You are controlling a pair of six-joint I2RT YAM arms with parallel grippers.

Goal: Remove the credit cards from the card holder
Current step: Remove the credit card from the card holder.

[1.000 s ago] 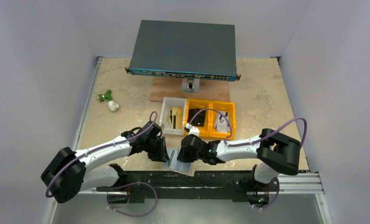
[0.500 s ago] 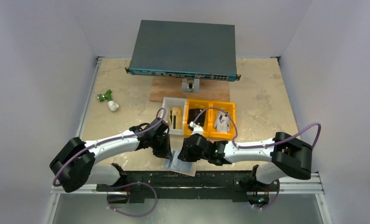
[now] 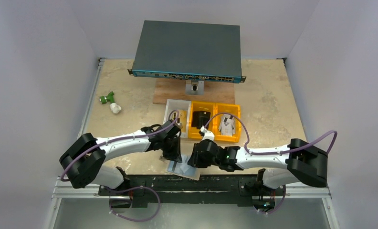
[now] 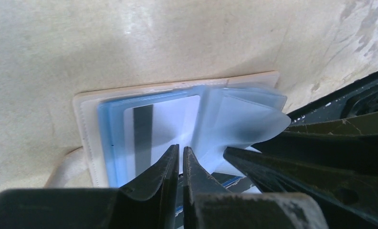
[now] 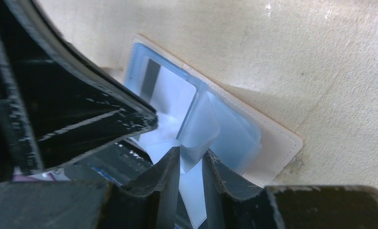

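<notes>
The card holder (image 3: 181, 168) lies open on the tabletop (image 3: 273, 105), just on my side of the row of three bins (image 3: 215, 106) and right at the near edge, pale blue clear sleeves up and a tan border showing around them. A white card (image 4: 165, 119) with a dark stripe sits in its left panel. On the right panel a sleeve flap (image 5: 196, 138) curls upward. My right claw (image 5: 191, 164) is released a little, its two fingers standing either side of that flap; I cannot tell whether they touch it. My left claw (image 4: 181, 155) is clenched down to a thin slit at the near edge of the white card, and I cannot tell whether anything sits in that slit. Both claws meet over the holder, nearer me than the bins. Beyond the bins a wooden board (image 3: 168, 93) carries a network switch (image 3: 187, 47). Well left of the bins lies a small green and white piece (image 3: 110, 102).
</notes>
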